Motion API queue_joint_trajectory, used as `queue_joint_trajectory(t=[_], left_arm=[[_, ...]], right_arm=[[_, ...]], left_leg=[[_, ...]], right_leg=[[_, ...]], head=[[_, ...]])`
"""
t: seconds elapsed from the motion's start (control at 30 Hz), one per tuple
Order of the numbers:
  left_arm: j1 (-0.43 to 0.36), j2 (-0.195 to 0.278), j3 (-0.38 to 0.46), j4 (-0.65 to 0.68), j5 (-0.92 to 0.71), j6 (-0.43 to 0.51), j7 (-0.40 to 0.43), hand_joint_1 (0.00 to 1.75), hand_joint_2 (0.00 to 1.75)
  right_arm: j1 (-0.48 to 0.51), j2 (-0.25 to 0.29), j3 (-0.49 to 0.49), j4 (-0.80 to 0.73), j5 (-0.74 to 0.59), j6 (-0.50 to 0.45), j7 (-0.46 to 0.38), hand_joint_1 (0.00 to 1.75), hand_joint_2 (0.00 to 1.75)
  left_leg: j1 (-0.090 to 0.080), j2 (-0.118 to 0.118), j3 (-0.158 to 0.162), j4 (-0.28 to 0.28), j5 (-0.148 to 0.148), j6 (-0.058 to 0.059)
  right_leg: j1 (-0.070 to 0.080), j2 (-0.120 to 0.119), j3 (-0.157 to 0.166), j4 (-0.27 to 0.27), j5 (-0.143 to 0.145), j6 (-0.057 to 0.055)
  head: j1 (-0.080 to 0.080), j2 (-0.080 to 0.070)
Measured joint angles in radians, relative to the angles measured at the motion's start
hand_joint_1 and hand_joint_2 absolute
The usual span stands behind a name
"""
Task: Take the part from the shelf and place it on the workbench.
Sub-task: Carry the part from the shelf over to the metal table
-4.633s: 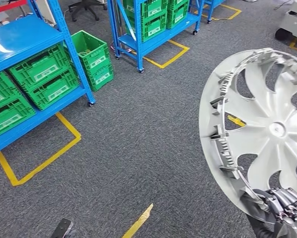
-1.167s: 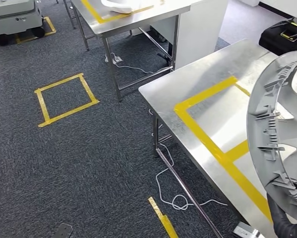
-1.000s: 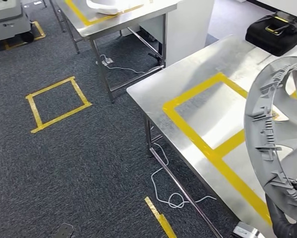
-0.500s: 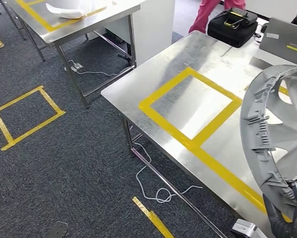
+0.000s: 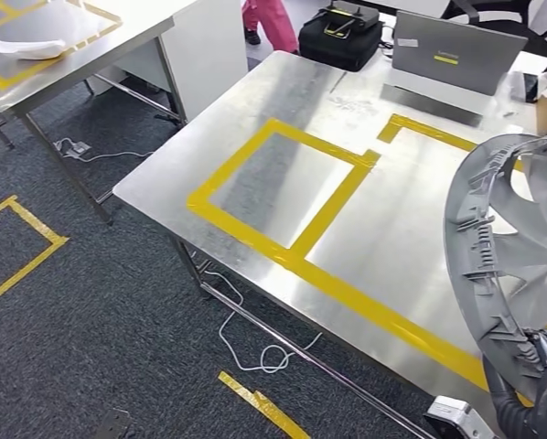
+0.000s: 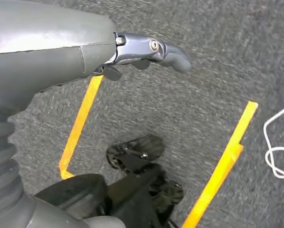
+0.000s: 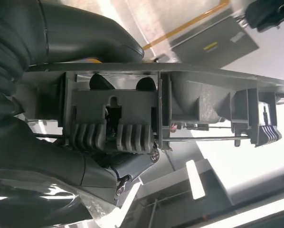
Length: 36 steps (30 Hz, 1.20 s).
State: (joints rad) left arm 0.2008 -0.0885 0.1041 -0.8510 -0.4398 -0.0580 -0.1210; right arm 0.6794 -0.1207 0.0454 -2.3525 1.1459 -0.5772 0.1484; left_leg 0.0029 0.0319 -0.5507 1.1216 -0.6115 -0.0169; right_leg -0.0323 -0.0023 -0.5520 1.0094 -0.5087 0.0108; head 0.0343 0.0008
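Right robot hand (image 5: 543,366) gripping wheel cover (image 5: 512,256) above workbench (image 5: 395,229), laptop (image 5: 446,50) beyond

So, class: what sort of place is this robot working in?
Probably a factory-style workshop or robot test area: steel workbench marked with yellow tape, grey carpet floor also taped, and a wheel cover carried by the right hand.

Two steel tables (image 5: 395,229) (image 5: 84,46), one wheel cover (image 5: 512,265), one laptop (image 5: 446,55), one black bag (image 5: 339,37).
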Motion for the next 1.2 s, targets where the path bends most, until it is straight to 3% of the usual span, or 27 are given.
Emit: queue_joint_trajectory(t=[0.07,0.1,0.13,0.17,0.23,0.3,0.37,0.4,0.47,0.5,0.53,0.57,0.6,0.73,0.83,0.9,0.97,1.03,1.2], left_arm=[[0.004,0.000,0.006,0.000,-0.002,-0.002,0.000,0.00,1.75],[0.005,-0.001,0.010,0.000,-0.002,-0.003,0.000,0.00,1.75],[0.005,-0.002,0.012,0.001,-0.003,-0.004,0.000,0.00,1.75],[0.005,-0.002,0.015,0.001,-0.004,-0.005,-0.001,0.00,1.75],[0.005,-0.004,0.020,0.001,-0.005,-0.006,-0.001,0.00,1.75],[0.005,-0.005,0.025,0.001,-0.007,-0.006,-0.002,0.00,1.75],[0.003,-0.007,0.029,0.001,-0.008,-0.006,-0.003,0.00,1.75],[0.001,-0.009,0.029,0.001,-0.009,-0.007,-0.004,0.00,1.75],[-0.002,-0.013,0.032,0.002,-0.011,-0.009,-0.007,0.00,1.75],[-0.002,-0.014,0.034,0.002,-0.012,-0.009,-0.009,0.00,1.75],[-0.002,-0.015,0.036,0.003,-0.012,-0.010,-0.010,0.00,1.75],[-0.002,-0.016,0.038,0.005,-0.013,-0.011,-0.011,0.00,1.75],[-0.003,-0.017,0.041,0.008,-0.013,-0.011,-0.011,0.00,1.75],[-0.010,-0.022,0.046,0.014,-0.014,-0.012,-0.012,0.00,1.75],[-0.010,-0.022,0.046,0.014,-0.014,-0.012,-0.012,0.00,1.75],[-0.015,-0.023,0.047,0.017,-0.016,-0.014,-0.013,0.00,1.75],[-0.037,-0.021,0.050,0.039,-0.024,-0.021,-0.030,0.00,1.75],[-0.068,-0.011,0.051,0.080,-0.028,-0.031,-0.072,0.00,1.75],[-0.119,0.022,0.031,0.180,-0.017,-0.034,-0.135,0.00,1.75]], right_arm=[[-0.001,-0.002,0.000,0.001,0.001,0.006,0.006,1.75,1.75],[-0.001,-0.004,0.001,0.002,0.001,0.010,0.010,1.75,1.75],[-0.001,-0.006,0.001,0.003,0.001,0.014,0.013,1.75,1.75],[-0.001,-0.008,0.002,0.003,0.001,0.017,0.016,1.75,1.75],[-0.002,-0.012,0.003,0.004,0.002,0.021,0.019,1.75,1.75],[-0.004,-0.017,0.004,0.004,0.002,0.023,0.020,1.75,1.75],[-0.003,-0.021,0.005,0.004,0.002,0.025,0.023,1.75,1.75],[-0.001,-0.024,0.007,0.004,0.001,0.029,0.026,1.75,1.75],[-0.004,-0.037,0.009,0.006,-0.003,0.042,0.037,1.75,1.75],[-0.008,-0.046,0.010,0.008,-0.008,0.051,0.045,1.75,1.75],[-0.013,-0.056,0.010,0.010,-0.016,0.061,0.052,1.75,1.75],[-0.016,-0.066,0.010,0.013,-0.029,0.072,0.060,1.75,1.75],[-0.018,-0.076,0.010,0.017,-0.044,0.083,0.067,1.75,1.75],[-0.019,-0.100,0.009,0.031,-0.082,0.110,0.084,1.75,1.75],[-0.019,-0.100,0.009,0.031,-0.082,0.110,0.084,1.75,1.75],[-0.026,-0.115,0.009,0.036,-0.121,0.142,0.095,1.75,1.75],[-0.049,-0.166,-0.004,0.065,-0.226,0.248,0.131,1.75,1.75],[-0.081,-0.214,-0.024,0.105,-0.306,0.351,0.161,1.75,1.75],[-0.164,-0.260,-0.046,0.183,-0.322,0.462,0.191,1.75,1.75]], left_leg=[[0.000,-0.020,-0.067,0.131,-0.044,0.003],[0.000,-0.023,-0.086,0.157,-0.039,0.007],[-0.001,-0.027,-0.087,0.143,-0.012,0.013],[-0.002,-0.035,-0.072,0.092,0.030,0.020],[-0.003,-0.088,-0.028,-0.039,0.105,0.035],[-0.004,-0.127,-0.004,-0.107,0.123,0.042],[-0.004,-0.112,0.004,-0.122,0.117,0.043],[-0.002,-0.100,0.008,-0.130,0.119,0.044],[0.001,-0.071,0.018,-0.146,0.122,0.048],[0.000,-0.055,0.021,-0.149,0.121,0.051],[-0.002,-0.040,0.023,-0.149,0.119,0.053],[-0.003,-0.024,0.025,-0.148,0.117,0.055],[-0.005,-0.009,0.027,-0.148,0.114,0.056],[-0.006,0.024,0.036,-0.147,0.106,0.053],[-0.006,0.024,0.036,-0.147,0.106,0.053],[-0.009,0.036,0.043,-0.145,0.100,0.047],[-0.016,0.053,0.050,-0.142,0.091,0.046],[-0.018,0.060,0.052,-0.141,0.091,0.051],[-0.014,0.058,0.051,-0.144,0.096,0.040]], right_leg=[[0.004,0.027,0.001,0.000,-0.001,-0.003],[0.006,0.041,0.002,0.001,-0.002,-0.004],[0.008,0.056,0.005,0.001,-0.002,-0.004],[0.010,0.071,0.007,0.000,-0.003,-0.005],[0.009,0.098,0.008,0.001,-0.004,-0.003],[0.005,0.124,0.000,0.001,-0.004,0.005],[0.001,0.147,-0.010,-0.003,-0.001,0.019],[0.002,0.138,-0.015,-0.001,-0.003,0.024],[0.008,0.081,-0.046,0.051,-0.035,0.031],[0.009,0.045,-0.075,0.108,-0.064,0.033],[0.010,0.023,-0.110,0.174,-0.094,0.036],[0.010,0.014,-0.140,0.232,-0.114,0.039],[0.010,0.009,-0.156,0.262,-0.116,0.041],[0.010,-0.002,-0.118,0.187,-0.048,0.043],[0.010,-0.002,-0.116,0.185,-0.047,0.043],[0.013,-0.024,-0.066,0.097,-0.015,0.036],[0.018,-0.048,-0.011,0.001,0.015,0.025],[0.022,-0.050,-0.005,-0.010,0.013,0.018],[0.027,-0.051,-0.005,-0.008,0.013,0.012]], head=[[0.000,0.000],[0.000,0.000],[0.000,0.000],[0.000,0.000],[0.001,0.000],[0.000,0.000],[-0.003,0.000],[-0.002,0.000],[0.003,0.000],[0.006,0.000],[0.007,0.000],[0.008,0.000],[0.008,0.000],[0.009,0.000],[0.009,0.000],[0.007,0.000],[0.005,0.000],[0.005,0.000],[0.005,0.000]])
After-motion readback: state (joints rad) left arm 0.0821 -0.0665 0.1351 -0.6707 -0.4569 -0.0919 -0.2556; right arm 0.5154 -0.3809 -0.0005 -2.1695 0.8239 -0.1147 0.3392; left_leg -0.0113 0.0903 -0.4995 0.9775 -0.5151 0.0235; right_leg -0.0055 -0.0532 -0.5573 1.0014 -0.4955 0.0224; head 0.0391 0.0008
